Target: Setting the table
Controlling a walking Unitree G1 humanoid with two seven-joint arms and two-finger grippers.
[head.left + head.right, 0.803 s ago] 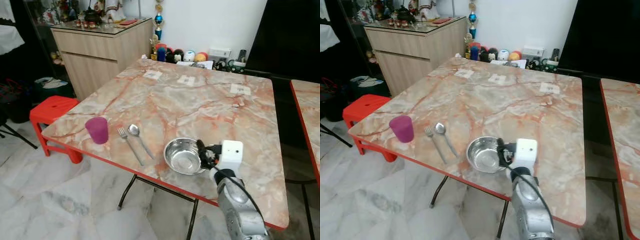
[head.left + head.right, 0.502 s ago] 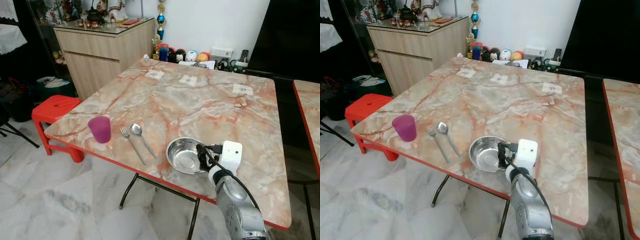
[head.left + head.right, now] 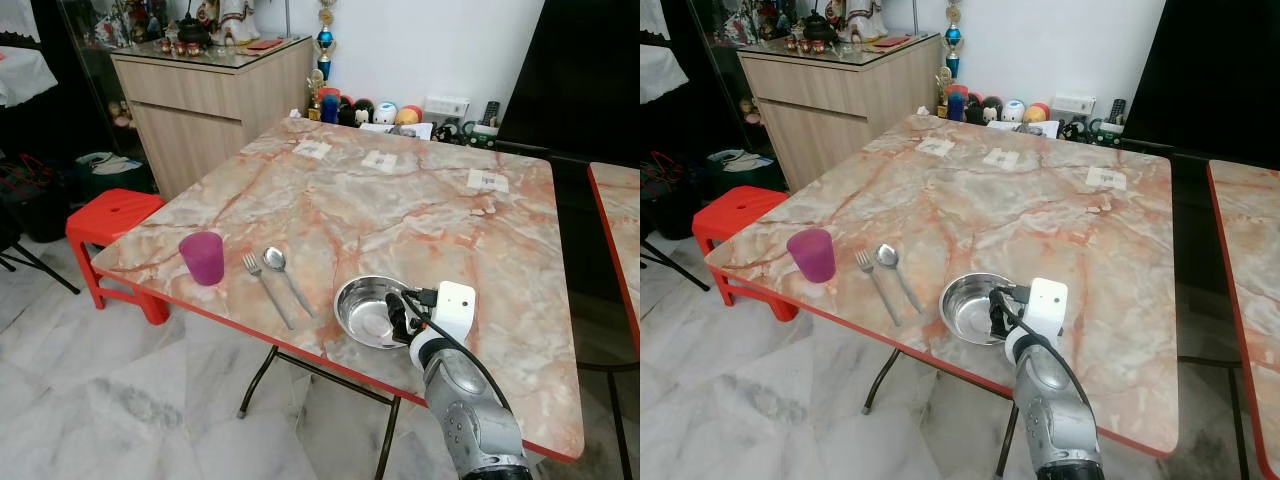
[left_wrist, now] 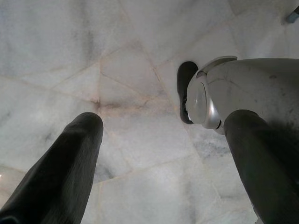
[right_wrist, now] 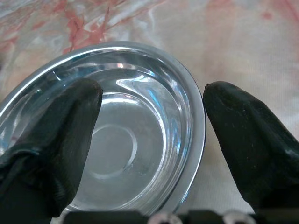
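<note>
A steel bowl [image 3: 368, 310] sits near the front edge of the marble table [image 3: 400, 190]. My right gripper [image 3: 397, 317] is at the bowl's right rim. In the right wrist view the gripper [image 5: 152, 93] is open: one black finger [image 5: 51, 135] is over the inside of the bowl [image 5: 131, 140], the other [image 5: 247, 140] outside the rim. A purple cup [image 3: 203, 258], a fork [image 3: 264, 290] and a spoon [image 3: 283, 275] lie to the bowl's left. My left gripper [image 4: 163, 123] hangs open over the floor.
A red stool [image 3: 115, 215] stands at the table's left corner, with a wooden cabinet [image 3: 210, 90] behind it. Small toys [image 3: 365, 108] line the wall beyond the table. A second table [image 3: 615, 220] begins at the right. My foot [image 4: 205, 93] is on the marble floor.
The view has shifted a little. My right wrist has settled slightly lower at the bowl's rim. The bowl, cup, fork and spoon stay where they were.
</note>
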